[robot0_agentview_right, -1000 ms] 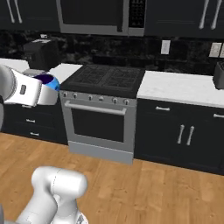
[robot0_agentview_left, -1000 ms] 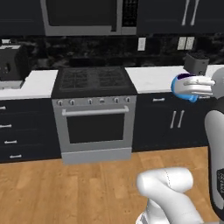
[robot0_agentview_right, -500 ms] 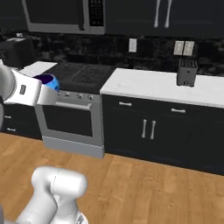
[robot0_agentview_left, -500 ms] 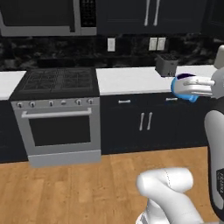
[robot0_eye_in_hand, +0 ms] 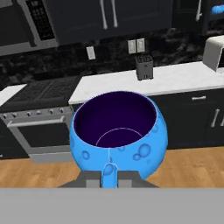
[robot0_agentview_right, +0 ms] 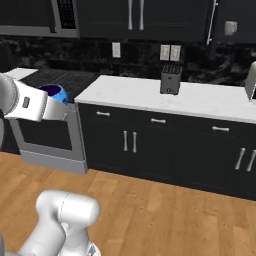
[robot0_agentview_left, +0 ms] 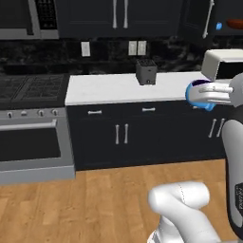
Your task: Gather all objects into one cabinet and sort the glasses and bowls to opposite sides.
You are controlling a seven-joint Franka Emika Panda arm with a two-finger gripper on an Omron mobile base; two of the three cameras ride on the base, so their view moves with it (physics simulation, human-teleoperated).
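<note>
From the left base view, one blue mug (robot0_agentview_left: 199,95) rides in the gripper (robot0_agentview_left: 209,93) before a white counter (robot0_agentview_left: 109,88) with one toaster (robot0_agentview_left: 146,72). The right base view shows one mug (robot0_agentview_right: 230,27) high up. The hand view shows the jaws clamped on the mug's handle.

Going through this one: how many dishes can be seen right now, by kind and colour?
Blue mug: 1, the held blue mug in the gripper.
Blue bowl: 1, high on the right.
Reddish-brown bowl: 1
Off-white mug: 1
Total: 4
</note>
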